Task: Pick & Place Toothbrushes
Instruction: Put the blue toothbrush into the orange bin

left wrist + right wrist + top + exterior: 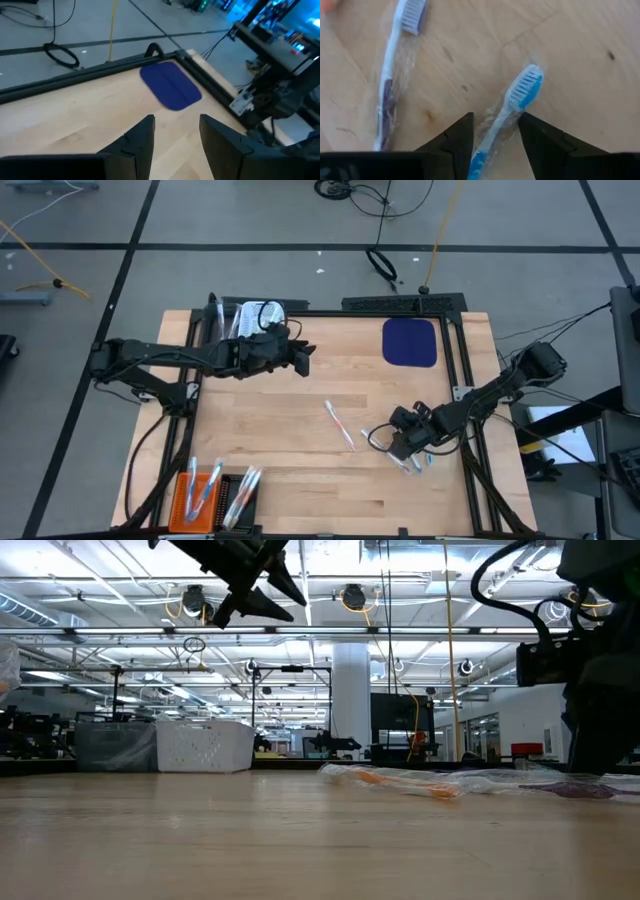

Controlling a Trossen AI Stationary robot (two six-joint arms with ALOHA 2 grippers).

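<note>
Blue toothbrush (507,117), still in clear wrap, lies flat on the table (300,450) near its right edge — handle between the spread fingers of the right tool (495,132). Sink lower and centre on the handle before pinching. Left tool (176,137), spread and empty, waits high.

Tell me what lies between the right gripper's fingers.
In the right wrist view, a blue-and-white toothbrush in clear wrap lies on the table between the open right gripper fingers, not yet clamped.

Wrapped blue-and-white toothbrush (506,116) and purple-and-white toothbrush (395,65), flat on wood, bristle heads apart.
</note>
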